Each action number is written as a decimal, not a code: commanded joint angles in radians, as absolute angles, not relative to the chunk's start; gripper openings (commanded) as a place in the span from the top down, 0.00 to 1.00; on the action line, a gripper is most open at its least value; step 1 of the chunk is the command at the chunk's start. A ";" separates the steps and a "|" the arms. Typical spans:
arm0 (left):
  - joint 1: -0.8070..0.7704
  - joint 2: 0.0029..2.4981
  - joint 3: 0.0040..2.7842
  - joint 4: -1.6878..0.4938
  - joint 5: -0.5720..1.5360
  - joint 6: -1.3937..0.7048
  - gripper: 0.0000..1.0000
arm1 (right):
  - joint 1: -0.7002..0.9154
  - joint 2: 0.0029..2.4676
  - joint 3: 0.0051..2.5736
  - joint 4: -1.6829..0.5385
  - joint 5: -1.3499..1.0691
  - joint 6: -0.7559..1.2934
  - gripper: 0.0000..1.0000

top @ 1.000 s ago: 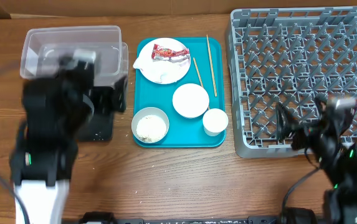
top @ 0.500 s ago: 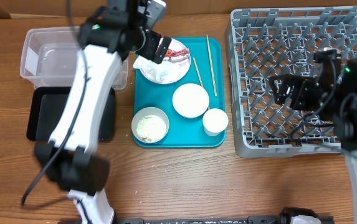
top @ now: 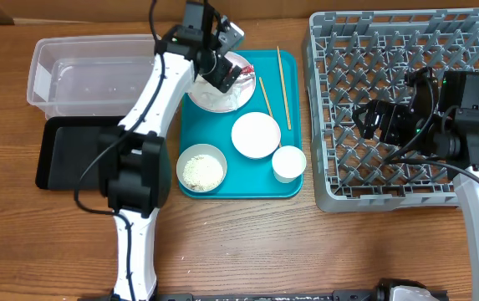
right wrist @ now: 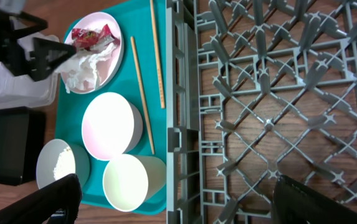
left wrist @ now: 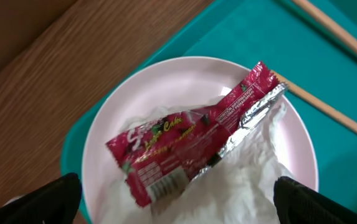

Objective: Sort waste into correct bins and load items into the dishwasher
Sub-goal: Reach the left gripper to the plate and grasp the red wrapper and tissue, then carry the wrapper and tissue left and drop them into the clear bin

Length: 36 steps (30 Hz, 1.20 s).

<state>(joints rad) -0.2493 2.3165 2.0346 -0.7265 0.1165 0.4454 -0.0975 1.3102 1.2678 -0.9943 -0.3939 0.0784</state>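
Two fingers of the left gripper were seen spread above the red wrapper, laid on the napkin on the plate; the napkin could be pinched with it.

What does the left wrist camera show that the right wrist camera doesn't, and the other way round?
Only the left wrist: the lettering and crinkled silver end of the red wrapper, close up. Only the right wrist: the grey dish rack, an empty white bowl, a bowl with rice, the cup and the black tray. Both: the wrapper lying on the napkin on the plate, the chopsticks, the teal tray.
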 commanded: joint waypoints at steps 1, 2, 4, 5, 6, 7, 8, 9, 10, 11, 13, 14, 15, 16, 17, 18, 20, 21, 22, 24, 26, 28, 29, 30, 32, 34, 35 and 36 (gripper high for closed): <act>-0.261 2.386 2.055 -0.721 0.131 0.460 0.00 | -0.099 1.306 1.289 -0.994 -0.405 0.082 0.00; -0.263 2.400 2.056 -0.721 0.129 0.460 0.00 | -0.099 1.306 1.289 -0.994 -0.405 0.082 0.00; -0.266 2.418 2.055 -0.721 0.127 0.460 0.00 | -0.099 1.306 1.289 -0.994 -0.405 0.082 0.00; -0.268 2.427 2.055 -0.720 0.128 0.459 0.00 | -0.099 1.306 1.289 -0.994 -0.405 0.082 0.00; -0.269 2.432 2.055 -0.719 0.128 0.459 0.00 | -0.099 1.306 1.289 -0.994 -0.405 0.082 0.00; -0.269 2.437 2.055 -0.719 0.128 0.459 0.00 | -0.099 1.306 1.289 -0.994 -0.405 0.082 0.00; -0.269 2.444 2.055 -0.717 0.127 0.456 0.00 | -0.099 1.306 1.289 -0.993 -0.405 0.082 0.00; -0.269 2.448 2.055 -0.717 0.128 0.456 0.00 | -0.099 1.306 1.289 -0.993 -0.405 0.082 0.00; -0.269 2.453 2.055 -0.718 0.128 0.456 0.00 | -0.099 1.306 1.289 -0.994 -0.405 0.082 0.00; -0.269 2.458 2.055 -0.719 0.128 0.454 0.00 | -0.099 1.306 1.289 -0.994 -0.405 0.082 0.00; -0.269 2.465 2.055 -0.721 0.128 0.439 0.07 | -0.099 1.306 1.289 -0.994 -0.405 0.082 0.00; -0.269 2.466 2.055 -0.724 0.128 0.429 0.18 | -0.099 1.306 1.289 -0.994 -0.405 0.082 0.00; -0.269 2.467 2.054 -0.726 0.128 0.424 0.35 | -0.099 1.306 1.289 -0.994 -0.405 0.082 0.00; -0.269 2.467 2.054 -0.729 0.128 0.421 0.58 | -0.099 1.306 1.289 -0.994 -0.405 0.082 0.00; -0.269 2.466 2.054 -0.733 0.127 0.416 0.82 | -0.099 1.306 1.289 -0.994 -0.405 0.082 0.00; -0.269 2.466 2.054 -0.733 0.127 0.401 0.96 | -0.099 1.306 1.289 -0.994 -0.405 0.082 0.00; -0.269 2.461 2.058 -0.733 0.122 0.348 0.96 | -0.099 1.306 1.289 -0.994 -0.405 0.082 0.00; -0.268 2.455 2.059 -0.733 0.123 0.321 0.96 | -0.099 1.306 1.289 -0.994 -0.405 0.082 0.00; -0.267 2.444 2.065 -0.735 0.123 0.291 0.96 | -0.099 1.306 1.289 -0.994 -0.405 0.082 0.00; -0.264 2.420 2.086 -0.746 0.123 0.243 0.96 | -0.099 1.306 1.289 -0.995 -0.405 0.082 0.00; -0.258 2.391 2.128 -0.770 0.124 0.193 0.96 | -0.099 1.306 1.289 -0.995 -0.405 0.082 0.00; -0.252 2.355 2.183 -0.810 0.124 0.150 0.96 | -0.099 1.306 1.289 -0.995 -0.405 0.082 0.00; -0.249 2.338 2.212 -0.833 0.124 0.137 0.96 | -0.099 1.306 1.289 -0.995 -0.405 0.082 0.00; -0.245 2.317 2.246 -0.860 0.124 0.128 0.96 | -0.099 1.306 1.289 -0.995 -0.405 0.082 0.00; -0.237 2.281 2.298 -0.907 0.124 0.126 0.96 | -0.099 1.306 1.289 -0.994 -0.405 0.082 0.00; -0.226 2.244 2.341 -0.950 0.121 0.126 0.96 | -0.099 1.306 1.289 -0.994 -0.405 0.082 0.00; -0.215 2.223 2.359 -0.972 0.119 0.126 0.96 | -0.099 1.306 1.289 -0.994 -0.405 0.082 0.00; -0.204 2.207 2.369 -0.988 0.115 0.126 0.96 | -0.099 1.306 1.289 -0.994 -0.405 0.082 0.00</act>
